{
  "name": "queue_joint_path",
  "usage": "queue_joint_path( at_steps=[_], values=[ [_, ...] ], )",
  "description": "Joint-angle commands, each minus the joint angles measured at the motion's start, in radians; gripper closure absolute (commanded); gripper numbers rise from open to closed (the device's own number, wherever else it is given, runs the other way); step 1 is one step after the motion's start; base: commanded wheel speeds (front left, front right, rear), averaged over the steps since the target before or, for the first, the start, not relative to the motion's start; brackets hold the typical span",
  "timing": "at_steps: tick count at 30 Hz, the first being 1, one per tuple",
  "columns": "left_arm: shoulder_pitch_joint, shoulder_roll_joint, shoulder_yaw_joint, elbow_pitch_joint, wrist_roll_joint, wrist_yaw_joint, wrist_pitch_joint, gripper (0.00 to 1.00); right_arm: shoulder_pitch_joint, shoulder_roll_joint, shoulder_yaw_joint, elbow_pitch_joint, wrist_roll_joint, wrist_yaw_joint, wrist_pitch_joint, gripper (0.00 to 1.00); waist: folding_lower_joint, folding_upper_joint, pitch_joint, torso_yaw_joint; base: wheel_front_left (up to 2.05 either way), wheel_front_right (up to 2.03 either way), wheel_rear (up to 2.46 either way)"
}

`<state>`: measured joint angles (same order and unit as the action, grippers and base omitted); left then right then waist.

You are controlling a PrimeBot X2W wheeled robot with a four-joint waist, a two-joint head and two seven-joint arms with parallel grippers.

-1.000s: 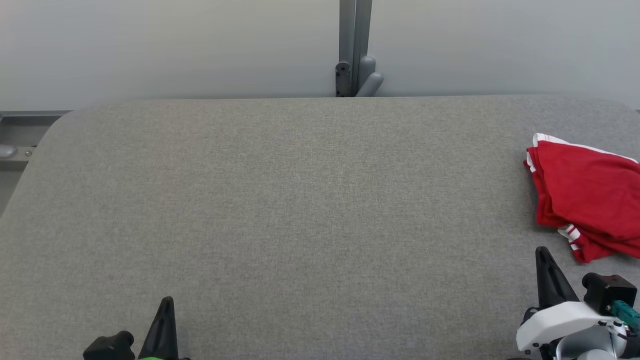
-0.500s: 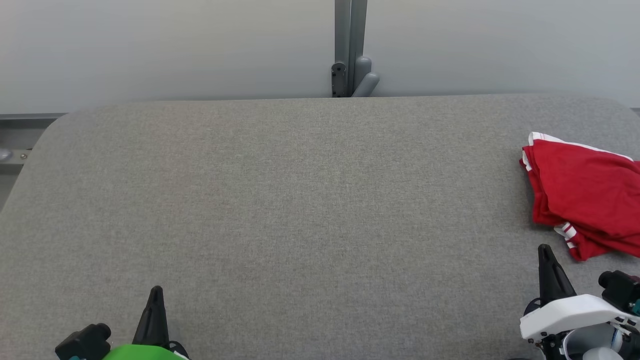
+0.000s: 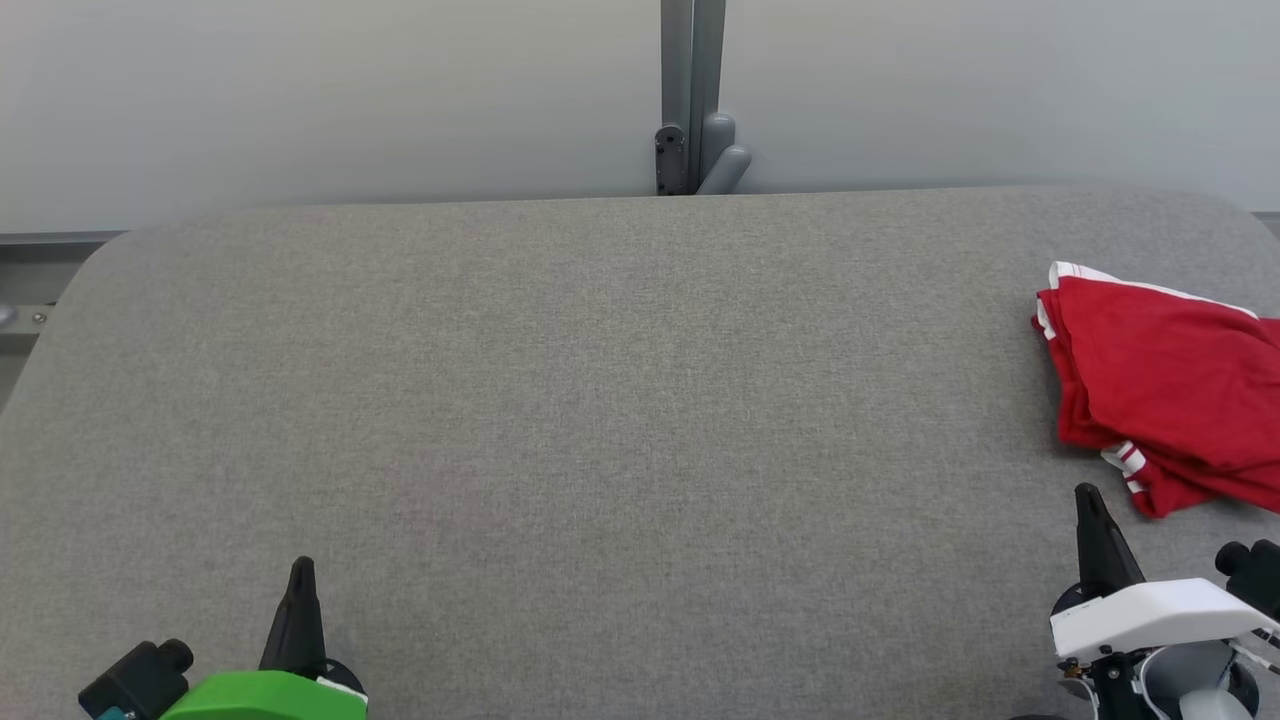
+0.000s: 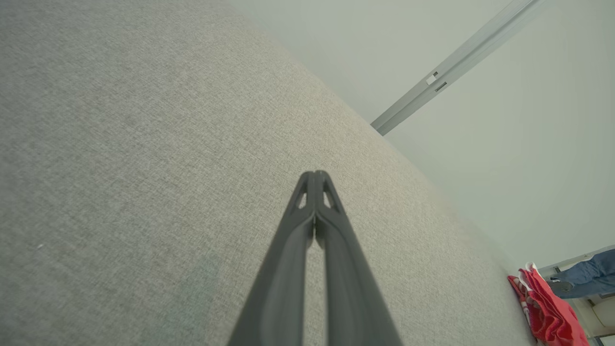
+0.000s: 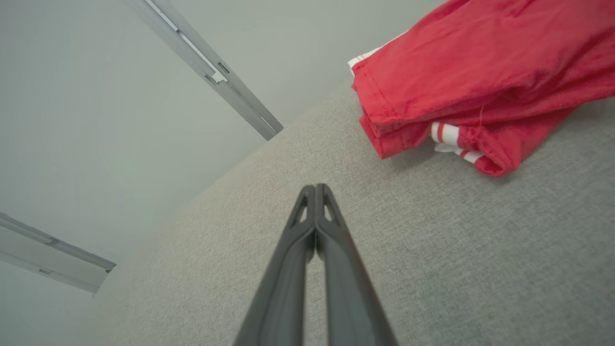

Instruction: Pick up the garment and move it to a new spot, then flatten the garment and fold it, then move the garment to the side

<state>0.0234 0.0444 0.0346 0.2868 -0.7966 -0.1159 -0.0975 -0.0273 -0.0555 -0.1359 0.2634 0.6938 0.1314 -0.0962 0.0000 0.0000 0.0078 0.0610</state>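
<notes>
While both arms sit low at its near edge, the grey fabric-covered table point(image 3: 600, 420) spreads across most of the head view, and its far corners are rounded. A pale wall point(image 3: 300, 90) stands behind the table's far edge. A grey metal post point(image 3: 690, 80) rises against the wall at about the middle of that edge, with a small bracket at its foot.

The red garment point(image 3: 1170, 390) lies at the table's right end, roughly midway between the far and near edges. It is folded into a loose, layered bundle that rests flat on the cloth surface. Nothing holds it.

The right gripper point(image 3: 1087, 492), under a white housing point(image 3: 1150, 610), is over the table's near right corner. Its two dark fingers are pressed together with nothing between them, and they point toward the far edge. In the right wrist view the same closed tip point(image 5: 315, 186) stops short of the garment point(image 5: 471, 67), with a strip of bare table between them.

The left gripper point(image 3: 301, 565), behind a green housing point(image 3: 265, 695), is at the table's near edge toward the left end, well apart from the garment. Its fingers are also closed tight on nothing, as its wrist view point(image 4: 314, 174) shows.

Beyond the table's right end, past the garment point(image 4: 547, 312), a person's leg in blue trousers point(image 4: 586, 276) shows.

White stripes point(image 5: 449, 134) edge the garment's hem on the side toward the table's near edge.
</notes>
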Motion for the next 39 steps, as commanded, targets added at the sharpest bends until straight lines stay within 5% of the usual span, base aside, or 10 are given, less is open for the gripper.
queue_joint_path(
  at_steps=[1,39],
  values=[
    [-0.029,0.004,0.007,-0.017,-0.025,-0.007,0.006,1.00,-0.023,-0.006,0.000,-0.016,0.030,0.000,0.007,1.00,0.0000,0.0000,0.000,-0.001,0.00,0.00,0.00],
    [-0.087,0.007,0.041,-0.040,-0.479,-0.012,0.121,1.00,-0.045,0.000,0.005,-0.036,0.537,-0.001,0.127,1.00,0.0000,0.0000,-0.003,-0.029,0.00,0.00,0.00]
  ],
)
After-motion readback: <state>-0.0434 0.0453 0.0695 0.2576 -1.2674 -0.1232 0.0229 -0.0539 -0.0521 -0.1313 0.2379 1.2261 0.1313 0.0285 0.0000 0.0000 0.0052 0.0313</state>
